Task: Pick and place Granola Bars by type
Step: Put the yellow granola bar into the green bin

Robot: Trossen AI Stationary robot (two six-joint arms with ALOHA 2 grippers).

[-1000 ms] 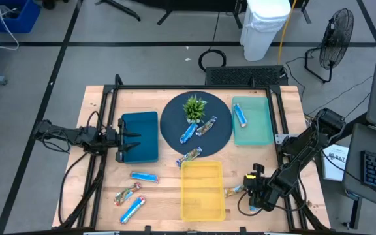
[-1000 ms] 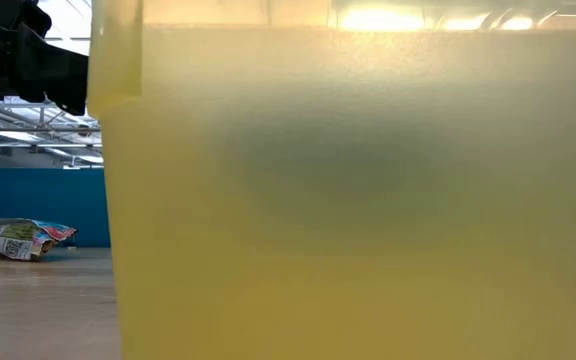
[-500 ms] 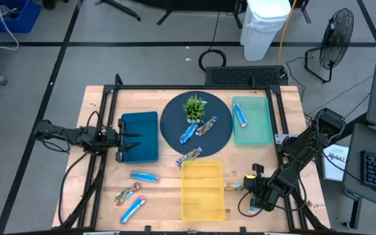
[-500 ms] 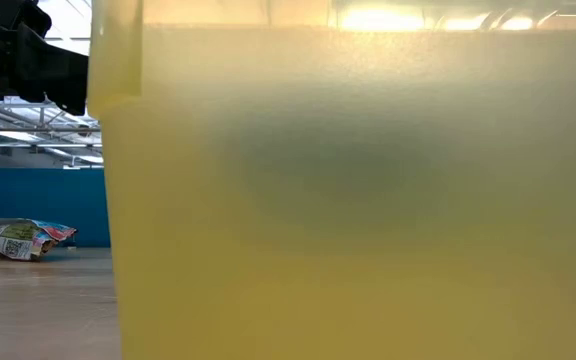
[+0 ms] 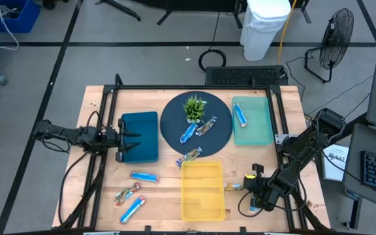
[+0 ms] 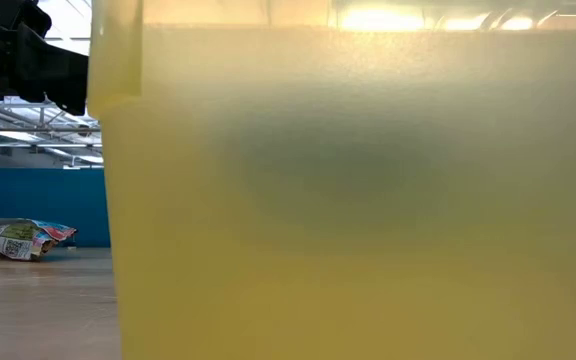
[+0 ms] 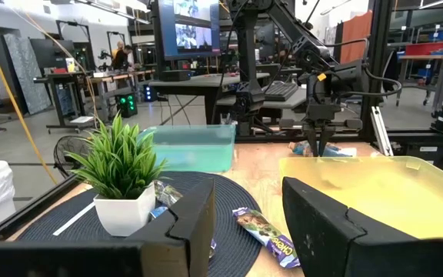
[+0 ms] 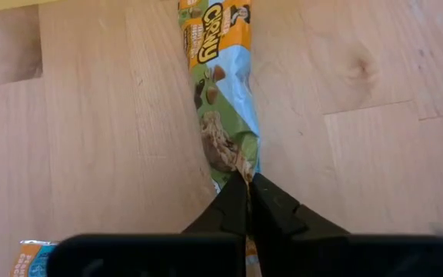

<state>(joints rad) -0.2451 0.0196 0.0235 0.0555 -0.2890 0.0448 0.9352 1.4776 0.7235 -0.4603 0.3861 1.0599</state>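
Desk point(image 5: 162, 189): wooden top inside a black frame, carrying everything below.

Round dark mat point(image 5: 175, 127): centre back of the desk; on it a small potted plant point(image 5: 194, 108), a blue-wrapped bar point(image 5: 188, 132) and a mixed-colour bar point(image 5: 206, 126).

Yellow tray point(image 5: 203, 190): front centre, nothing visible inside it; its wall fills most of the low view.

Dark blue tray point(image 5: 141, 136): left of the mat.

Pale green tray point(image 5: 253, 124): right of the mat, holding one blue bar point(image 5: 240, 115).

Left end effector point(image 5: 120, 145): at the dark blue tray's left edge, fingers parted, gripping nothing.

Right end effector point(image 5: 243, 188): just right of the yellow tray, fingers clenched on the end of an orange-and-green wrapped bar point(image 8: 218, 92) that lies flat on the desk.

Loose bars: a mixed-colour one point(image 5: 189, 156) between the mat and the yellow tray; at front left two blue point(image 5: 144, 176) point(image 5: 132, 209) and a mixed-colour one point(image 5: 127, 194) between them.
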